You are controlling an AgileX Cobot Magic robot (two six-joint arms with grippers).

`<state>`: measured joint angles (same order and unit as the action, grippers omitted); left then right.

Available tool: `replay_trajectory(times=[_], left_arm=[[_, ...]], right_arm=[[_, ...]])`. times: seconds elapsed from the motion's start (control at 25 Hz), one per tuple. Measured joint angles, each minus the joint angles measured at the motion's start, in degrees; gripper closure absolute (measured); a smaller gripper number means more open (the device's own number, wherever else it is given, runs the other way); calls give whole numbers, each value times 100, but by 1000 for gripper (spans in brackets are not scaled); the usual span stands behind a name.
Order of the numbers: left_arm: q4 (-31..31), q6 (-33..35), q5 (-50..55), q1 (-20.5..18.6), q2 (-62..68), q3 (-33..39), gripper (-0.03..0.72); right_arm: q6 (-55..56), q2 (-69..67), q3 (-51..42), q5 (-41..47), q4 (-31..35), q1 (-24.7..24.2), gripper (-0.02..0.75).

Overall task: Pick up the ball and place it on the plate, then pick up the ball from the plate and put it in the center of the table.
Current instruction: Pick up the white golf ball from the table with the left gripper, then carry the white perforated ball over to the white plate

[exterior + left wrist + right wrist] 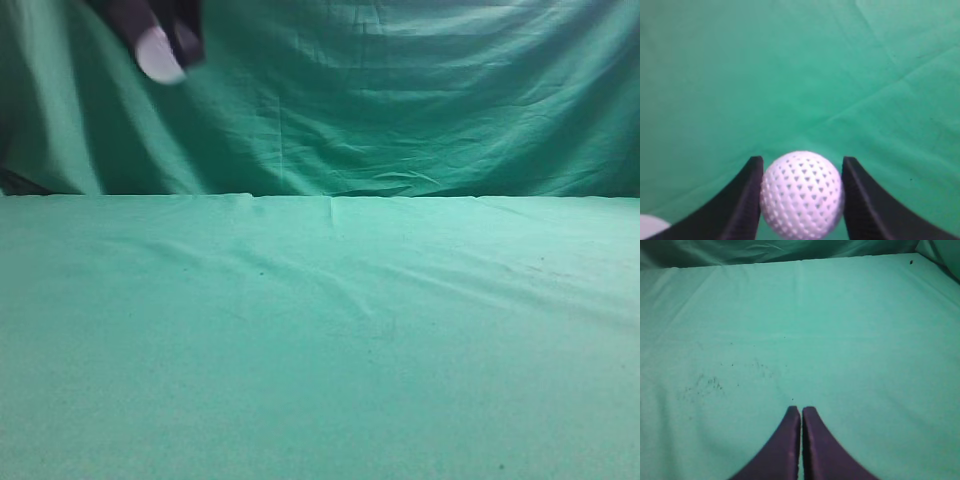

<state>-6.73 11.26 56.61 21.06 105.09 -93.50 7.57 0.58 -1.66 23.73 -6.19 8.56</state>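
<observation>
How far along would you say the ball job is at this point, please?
Done: the ball is picked up, clamped in the left gripper high above the table. No plate can be identified, so I cannot tell which leg this is. Left: setting it down. The right gripper is shut and empty.

The left tool (165, 40) is cut off by the exterior view's top edge, its ball (160, 55) blurred.

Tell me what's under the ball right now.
The ball is held in the left tool, above bare green table cloth. A white edge shows at the lower left corner, unidentifiable. The spot straight beneath the ball is hidden.
</observation>
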Motion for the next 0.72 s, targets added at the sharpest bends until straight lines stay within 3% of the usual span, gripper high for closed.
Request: replay_trajectory(times=[0.48,0.72], left_arm=[[26,-254,-351,-1682,-1829,1952,374],[534,-761,-664,-2301,-1865,2627,374]], right_arm=[[0,0,0,0,0,0,738],[0,0,0,0,0,0,738]])
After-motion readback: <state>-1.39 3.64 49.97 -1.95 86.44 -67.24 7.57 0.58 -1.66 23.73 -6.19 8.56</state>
